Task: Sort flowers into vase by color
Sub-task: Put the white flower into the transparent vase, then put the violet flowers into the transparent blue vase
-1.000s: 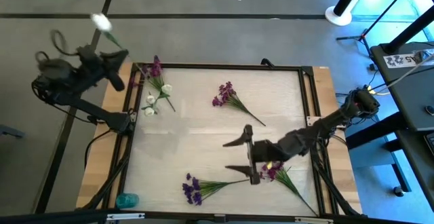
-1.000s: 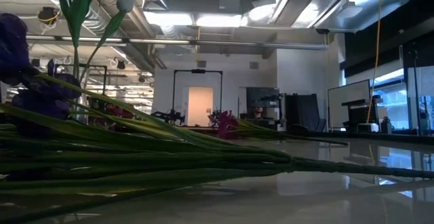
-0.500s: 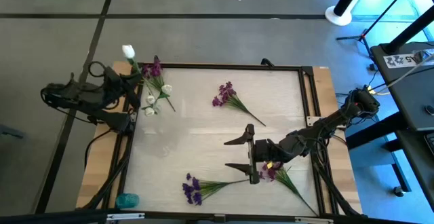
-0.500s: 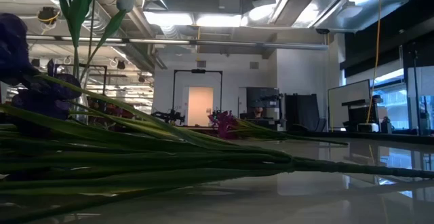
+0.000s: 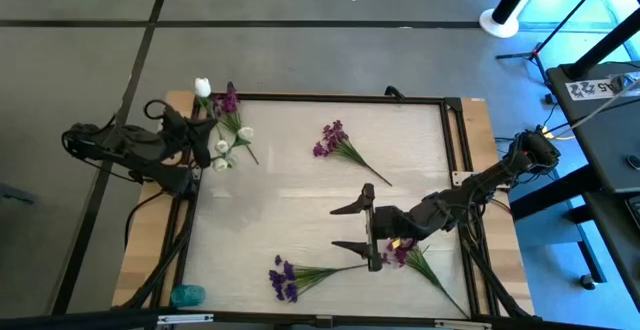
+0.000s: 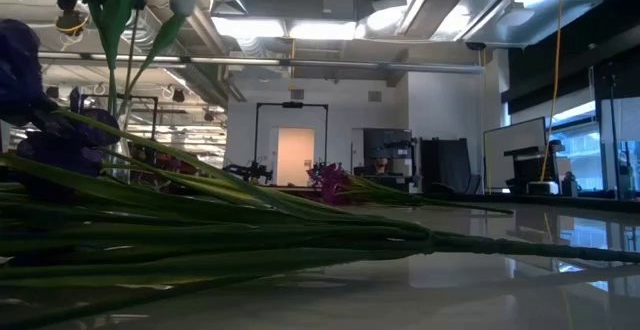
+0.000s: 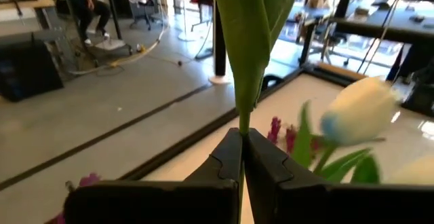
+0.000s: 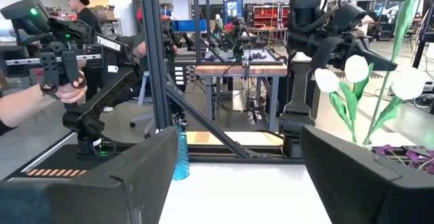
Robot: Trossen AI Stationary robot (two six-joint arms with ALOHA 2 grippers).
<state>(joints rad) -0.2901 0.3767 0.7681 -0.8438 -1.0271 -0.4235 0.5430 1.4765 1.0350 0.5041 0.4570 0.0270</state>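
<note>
The left gripper (image 7: pixel 241 157) is pressed shut on the green stem of a white flower (image 5: pixel 203 87), held at the table's far left corner, just beside a cluster of white buds (image 5: pixel 229 143) and a purple sprig (image 5: pixel 229 101) at that corner (whether these stand in a vase cannot be told). In the left wrist view the white flower's leaf rises straight up from between the closed fingers (image 7: pixel 220 158).

The right gripper (image 5: pixel 366 236) is held high over the table's middle front with its fingers spread wide, holding nothing. Its open jaws point toward the left side. A magenta sprig (image 5: pixel 408 253) lies right by its wrist, and a purple sprig with a long stem (image 5: pixel 296 273) lies just in front of it, near the front edge. Another magenta sprig (image 5: pixel 340 147) lies alone in the middle of the table, well apart from both grippers.

The white table surface (image 5: pixel 280 195) is bare between the two arms, framed by a dark rail (image 5: pixel 330 98) on all sides
</note>
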